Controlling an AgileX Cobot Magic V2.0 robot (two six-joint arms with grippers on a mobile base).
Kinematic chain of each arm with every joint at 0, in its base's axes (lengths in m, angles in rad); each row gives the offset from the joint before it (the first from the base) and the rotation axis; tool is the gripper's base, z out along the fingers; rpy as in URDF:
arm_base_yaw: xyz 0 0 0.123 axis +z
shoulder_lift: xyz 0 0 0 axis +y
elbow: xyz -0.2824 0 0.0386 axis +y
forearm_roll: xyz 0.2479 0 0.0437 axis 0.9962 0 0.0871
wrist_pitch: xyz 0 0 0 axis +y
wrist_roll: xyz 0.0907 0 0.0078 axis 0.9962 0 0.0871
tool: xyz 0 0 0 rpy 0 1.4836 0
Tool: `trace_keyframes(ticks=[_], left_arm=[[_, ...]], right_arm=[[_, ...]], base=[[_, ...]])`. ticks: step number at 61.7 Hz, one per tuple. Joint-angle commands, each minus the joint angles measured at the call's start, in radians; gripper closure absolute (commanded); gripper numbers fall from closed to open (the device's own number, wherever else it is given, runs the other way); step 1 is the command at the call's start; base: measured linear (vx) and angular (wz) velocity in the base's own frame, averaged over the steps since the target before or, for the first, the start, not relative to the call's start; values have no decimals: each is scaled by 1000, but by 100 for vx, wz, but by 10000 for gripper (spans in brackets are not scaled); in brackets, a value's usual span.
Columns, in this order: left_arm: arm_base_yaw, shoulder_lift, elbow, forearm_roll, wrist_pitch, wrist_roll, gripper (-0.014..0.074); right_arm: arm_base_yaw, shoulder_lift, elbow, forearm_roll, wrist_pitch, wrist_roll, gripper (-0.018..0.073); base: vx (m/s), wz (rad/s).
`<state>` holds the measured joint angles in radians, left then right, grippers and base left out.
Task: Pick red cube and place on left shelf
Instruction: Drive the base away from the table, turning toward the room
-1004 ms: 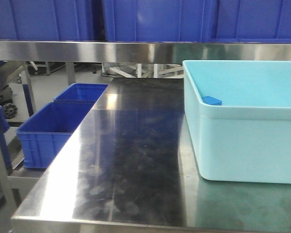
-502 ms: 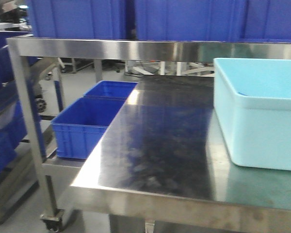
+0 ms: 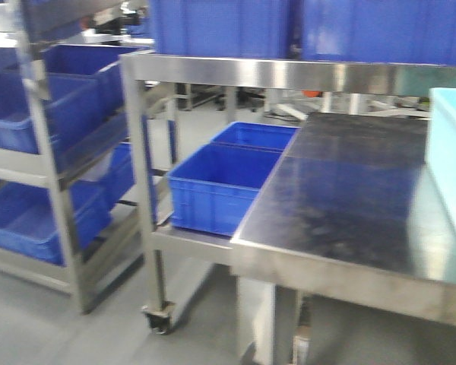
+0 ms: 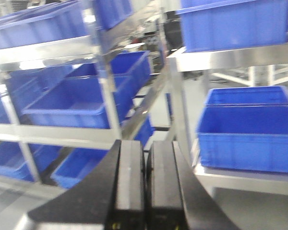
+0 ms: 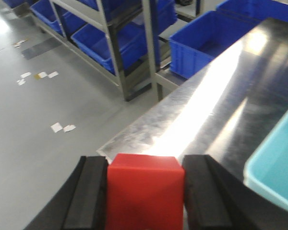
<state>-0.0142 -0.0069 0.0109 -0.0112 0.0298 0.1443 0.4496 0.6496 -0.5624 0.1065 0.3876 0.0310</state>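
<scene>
The red cube [image 5: 145,191] fills the bottom of the right wrist view, and my right gripper [image 5: 145,164] is shut on it, one black pad on each side. It hangs above the corner of the steel table [image 5: 221,110]. The left shelf [image 3: 42,171], a metal rack loaded with blue bins, stands at the left of the front view. It also shows ahead in the left wrist view as the rack [image 4: 62,136]. My left gripper [image 4: 145,149] is shut with nothing between its pads. Neither gripper appears in the front view.
A light-blue tub [image 3: 452,167] sits on the steel table [image 3: 349,220] at the right edge. Two blue bins [image 3: 220,182] rest on a low wheeled frame between table and rack. An upper table shelf [image 3: 289,76] carries large blue crates. Grey floor [image 5: 48,110] lies below.
The front view has swung left: the light-blue tub slid to the right edge, and the table's left leg, the floor and the rack of blue bins came into view.
</scene>
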Motion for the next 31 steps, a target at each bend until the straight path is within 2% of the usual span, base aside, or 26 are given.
trace_keyframes(ticks=[1,31], left_arm=[[-7,0,22,-5,-90,1,491],[-7,0,22,-5,-90,1,491]], right_arm=[[2,-5,-29,3,-88,-6,501],[2,-5,-29,3,-88,-6,501]], base=[[-12,28],[-13,43]])
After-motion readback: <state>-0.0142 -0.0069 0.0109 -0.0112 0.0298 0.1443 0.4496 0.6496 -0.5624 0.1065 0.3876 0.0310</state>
